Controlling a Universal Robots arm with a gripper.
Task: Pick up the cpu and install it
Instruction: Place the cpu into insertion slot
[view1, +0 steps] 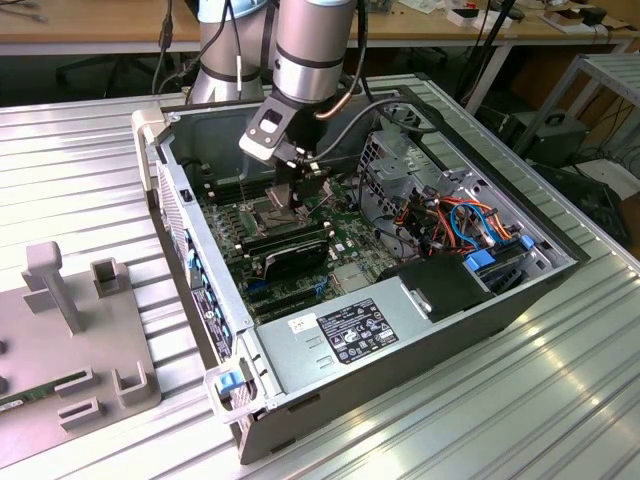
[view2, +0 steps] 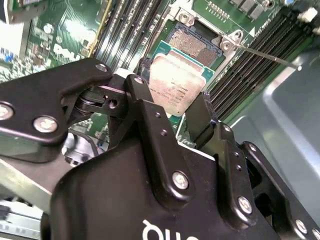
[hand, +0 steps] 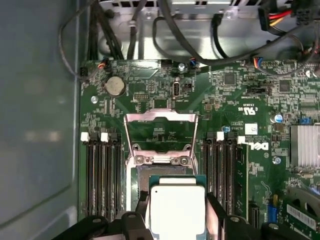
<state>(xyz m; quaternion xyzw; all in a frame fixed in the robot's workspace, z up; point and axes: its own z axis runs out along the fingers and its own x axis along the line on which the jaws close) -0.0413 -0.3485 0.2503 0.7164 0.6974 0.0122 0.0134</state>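
Note:
My gripper (view1: 291, 205) reaches down into the open computer case, over the motherboard (view1: 345, 245). In both wrist views it is shut on the cpu (view2: 177, 87) (hand: 177, 210), a small square chip with a dull silver top and a green rim, one black finger (view2: 145, 100) on each side. The cpu hangs slightly tilted just over the socket (view2: 192, 45), part of whose pin field shows beyond the chip. The socket's metal load frame (hand: 160, 120) stands swung open. I cannot tell whether the chip touches the socket.
Black memory slots (hand: 100, 175) flank the socket on both sides. Cables and a drive cage (view1: 450, 215) fill the case's right side in the exterior view, and a power supply (view1: 350, 330) lies at its near end. A grey fixture (view1: 70, 330) stands on the table at the exterior view's left.

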